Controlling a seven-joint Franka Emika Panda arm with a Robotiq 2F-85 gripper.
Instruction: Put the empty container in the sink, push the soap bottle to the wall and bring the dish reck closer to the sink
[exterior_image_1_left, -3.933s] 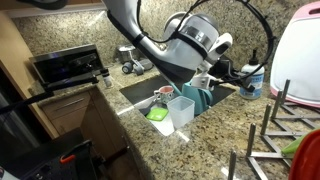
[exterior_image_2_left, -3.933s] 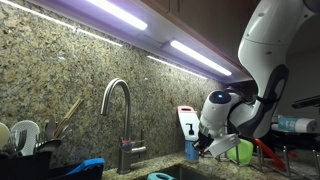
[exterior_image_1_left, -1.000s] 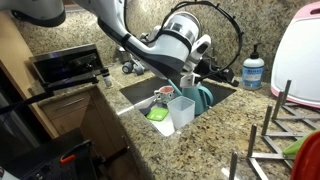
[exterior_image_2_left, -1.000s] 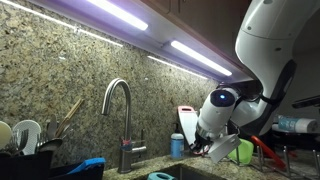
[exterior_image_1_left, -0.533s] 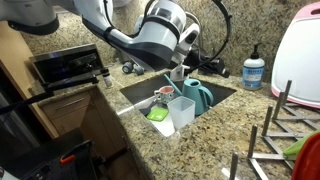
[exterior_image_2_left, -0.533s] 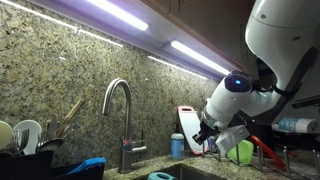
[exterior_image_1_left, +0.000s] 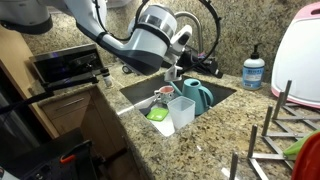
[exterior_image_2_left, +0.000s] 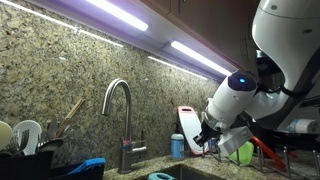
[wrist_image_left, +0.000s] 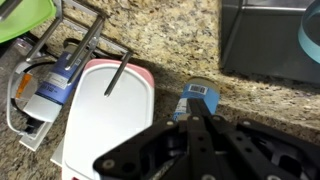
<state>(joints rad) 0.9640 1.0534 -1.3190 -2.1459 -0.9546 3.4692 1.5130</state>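
Wrist view: my gripper (wrist_image_left: 201, 121), jaws closed on nothing (so it looks from here), hangs just short of the soap bottle (wrist_image_left: 197, 98), which stands by the cutting board (wrist_image_left: 105, 110) near the wall. The container (exterior_image_1_left: 181, 110) sits in the sink (exterior_image_1_left: 228, 93). Next, I judge, comes the dish rack (exterior_image_1_left: 285, 125), to be hooked and drawn sinkward.

Nothing legible within my reach: the label (wrist_image_left: 203, 90) on the soap bottle (wrist_image_left: 197, 104) is too blurred to read.
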